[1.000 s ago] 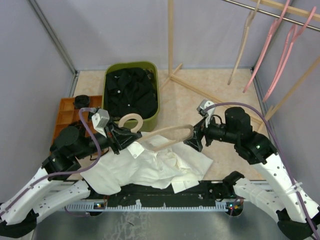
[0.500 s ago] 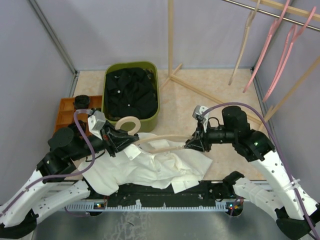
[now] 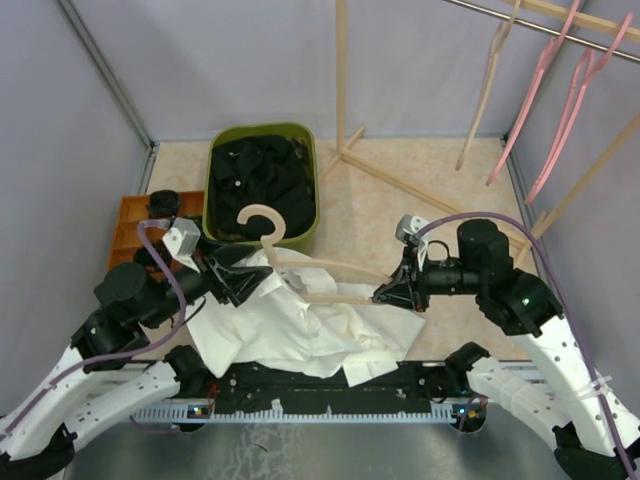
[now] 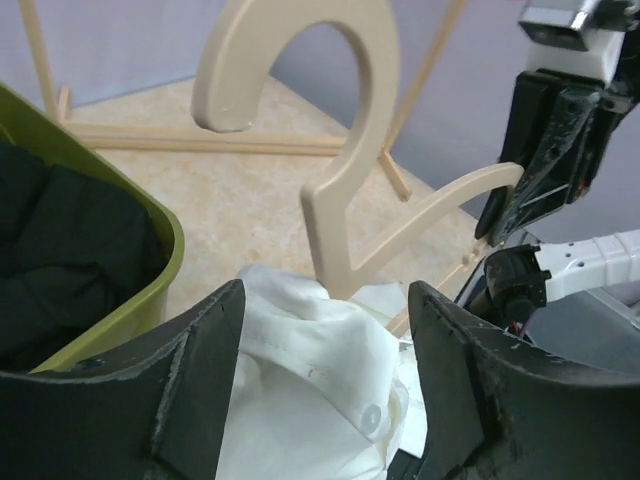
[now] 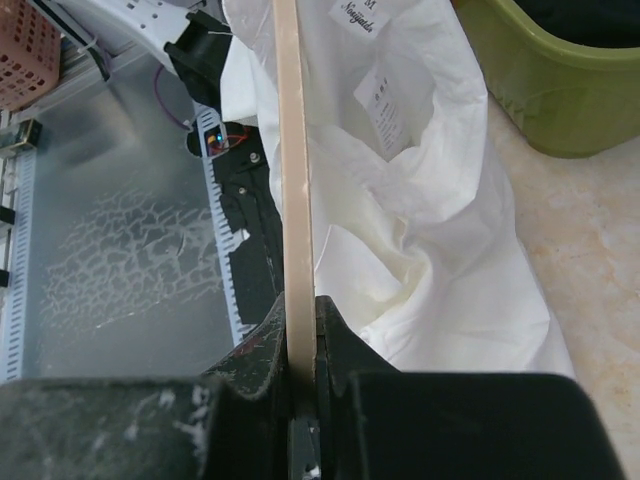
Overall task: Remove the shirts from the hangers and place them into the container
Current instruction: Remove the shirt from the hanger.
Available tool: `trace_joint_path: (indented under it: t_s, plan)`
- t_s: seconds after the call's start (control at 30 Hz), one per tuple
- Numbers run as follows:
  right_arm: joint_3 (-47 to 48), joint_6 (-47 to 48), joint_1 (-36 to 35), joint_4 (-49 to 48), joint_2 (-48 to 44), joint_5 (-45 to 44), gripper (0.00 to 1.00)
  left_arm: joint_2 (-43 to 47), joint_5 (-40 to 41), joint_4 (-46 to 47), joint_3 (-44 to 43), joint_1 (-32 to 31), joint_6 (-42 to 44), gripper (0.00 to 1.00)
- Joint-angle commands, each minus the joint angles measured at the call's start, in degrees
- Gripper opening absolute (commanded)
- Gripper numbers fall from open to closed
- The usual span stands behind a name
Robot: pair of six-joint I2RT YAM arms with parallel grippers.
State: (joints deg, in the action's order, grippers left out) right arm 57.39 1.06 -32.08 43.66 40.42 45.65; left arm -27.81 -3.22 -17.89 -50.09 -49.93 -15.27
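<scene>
right gripper (image 3: 386, 292) clamped on the hanger (image 4: 328, 235) arm, left gripper (image 4: 325, 290) spread wide
green container (image 3: 311, 200) holding a black shirt (image 3: 260, 185) sits just outside my left fingers, rack pole (image 3: 341, 80) well beyond; white shirt (image 3: 300, 335) bunched right under those fingers, hanger hook rising between them.

White shirt (image 3: 300, 335): crumpled, lower centre.
Beige hanger (image 3: 272, 240): held above it by the right gripper, hook toward the container.
Olive-green container (image 3: 262, 130): upper left of centre, holding black shirt (image 3: 260, 185).
Pink hangers (image 3: 541, 62), pale hanger (image 3: 487, 65): hanging, upper right.
</scene>
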Motion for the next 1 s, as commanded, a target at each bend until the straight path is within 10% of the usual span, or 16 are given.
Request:
trace_joint_path:
  t_s: [0.0,0.17,0.33,0.6,0.97]
  plan:
    - [3.44,-2.26,0.39,0.09,-1.28,-2.08,0.0,-3.24,4.88,-4.7,-0.44,0.13,0.11,0.75]
    - [5.69,-3.27,0.39,2.82,-2.03,-3.79,0.0,-6.34,8.81,-7.43,-0.2,0.19,-0.39,0.79]
    - [8.28,-2.82,0.38,7.39,-2.46,-12.29,0.0,-8.12,13.84,-9.94,-0.91,0.18,-2.04,0.43]
    - [12.88,-0.48,0.43,14.67,-4.05,-16.39,0.0,-2.89,30.43,-15.56,0.54,0.16,-8.72,0.14]
    - [21.76,2.34,0.41,20.87,-9.03,-22.54,0.0,-2.69,34.32,-20.32,1.74,0.15,-13.96,0.0]
